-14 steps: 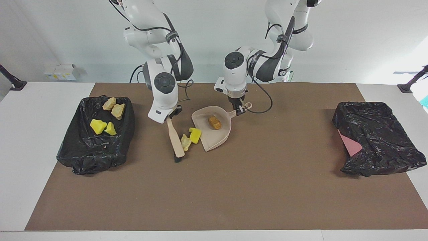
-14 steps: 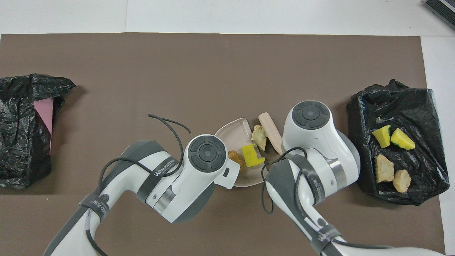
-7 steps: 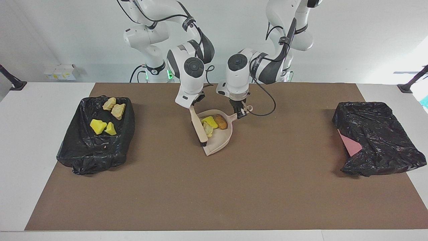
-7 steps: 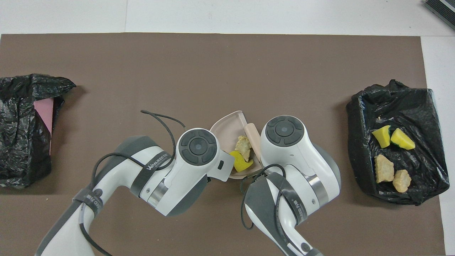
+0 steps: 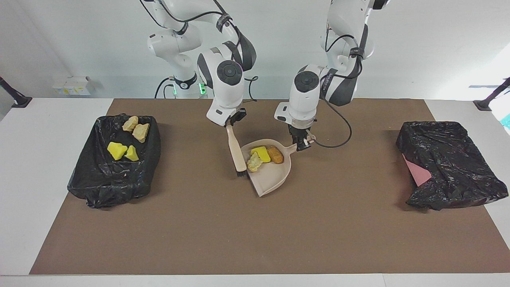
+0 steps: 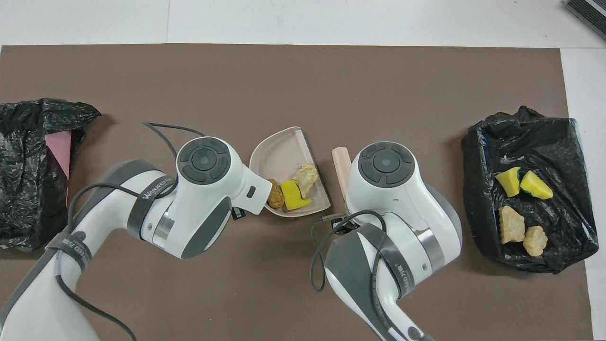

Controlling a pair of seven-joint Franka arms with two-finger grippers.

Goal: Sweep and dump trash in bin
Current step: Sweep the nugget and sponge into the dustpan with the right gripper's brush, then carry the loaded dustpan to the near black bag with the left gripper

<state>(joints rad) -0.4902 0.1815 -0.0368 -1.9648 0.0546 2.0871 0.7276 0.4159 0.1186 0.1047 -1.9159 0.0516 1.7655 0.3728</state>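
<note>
Done: 4 trash scraps lie in the bin at the right arm's end of the table.
Swept: 3 scraps sit in the dustpan.
Left pincer: clamped on the dustpan handle.
Right pincer: clamped on the brush, just beside the pan.
Left to do: dump the 3 scraps.

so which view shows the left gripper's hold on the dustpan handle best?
Facing view: the left gripper is seen shut on the dustpan handle. Overhead, the arm's own wrist covers gripper and handle; only the pan shows.
</note>
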